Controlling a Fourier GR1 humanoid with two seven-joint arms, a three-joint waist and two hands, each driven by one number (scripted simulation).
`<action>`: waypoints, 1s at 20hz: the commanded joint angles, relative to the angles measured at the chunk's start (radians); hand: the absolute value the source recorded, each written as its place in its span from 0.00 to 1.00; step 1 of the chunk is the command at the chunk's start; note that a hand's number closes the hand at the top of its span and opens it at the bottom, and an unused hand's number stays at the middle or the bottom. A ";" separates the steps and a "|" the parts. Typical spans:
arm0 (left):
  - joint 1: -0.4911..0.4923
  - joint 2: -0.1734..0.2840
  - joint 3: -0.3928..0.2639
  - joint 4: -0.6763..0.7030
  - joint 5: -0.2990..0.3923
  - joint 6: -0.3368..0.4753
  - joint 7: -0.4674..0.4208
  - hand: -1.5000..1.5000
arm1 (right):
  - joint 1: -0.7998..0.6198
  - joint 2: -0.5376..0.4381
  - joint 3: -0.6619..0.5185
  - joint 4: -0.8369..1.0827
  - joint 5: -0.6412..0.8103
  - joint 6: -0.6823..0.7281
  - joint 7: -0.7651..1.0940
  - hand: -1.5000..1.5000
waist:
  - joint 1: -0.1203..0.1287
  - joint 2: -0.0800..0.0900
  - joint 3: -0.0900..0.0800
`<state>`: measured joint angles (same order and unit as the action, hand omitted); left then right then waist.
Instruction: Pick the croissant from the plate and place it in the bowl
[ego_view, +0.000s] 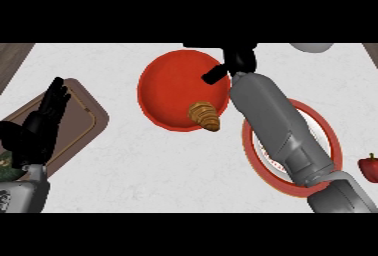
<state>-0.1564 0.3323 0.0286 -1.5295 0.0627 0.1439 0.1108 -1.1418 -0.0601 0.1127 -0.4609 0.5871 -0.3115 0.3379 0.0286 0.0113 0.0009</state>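
The golden-brown croissant lies in the red bowl, against its near right rim. My right hand hovers over the bowl's far right edge, well beyond the croissant; it is open and holds nothing. The right forearm crosses the red-rimmed white plate, which stands to the bowl's right and is partly hidden under it. My left hand rests open at the left edge with its fingers pointing up.
A brown tray lies at the left, under the left hand. At the right edge sits a red fruit. A pale round object shows at the top right, and a green item at the left edge.
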 joint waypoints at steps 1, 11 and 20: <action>-0.036 0.022 0.029 0.027 0.022 -0.023 0.010 0.50 | 0.026 0.000 -0.146 -0.082 -0.144 -0.082 -0.134 0.00 | -0.014 0.002 0.002; 0.038 0.039 0.076 0.025 0.034 -0.045 -0.029 0.50 | 0.262 -0.079 -0.360 -0.318 -0.428 0.036 -0.355 0.00 | -0.043 -0.015 -0.001; 0.030 -0.008 0.036 -0.002 -0.025 -0.015 -0.007 0.50 | 0.528 -0.252 -0.434 -0.535 -0.605 0.348 -0.348 0.00 | -0.040 -0.014 0.000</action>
<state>-0.1257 0.3348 0.0722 -1.5287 0.0588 0.1206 0.1050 -0.7195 -0.2511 -0.2740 -0.9356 0.0682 -0.0850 0.0227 -0.0123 -0.0042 0.0002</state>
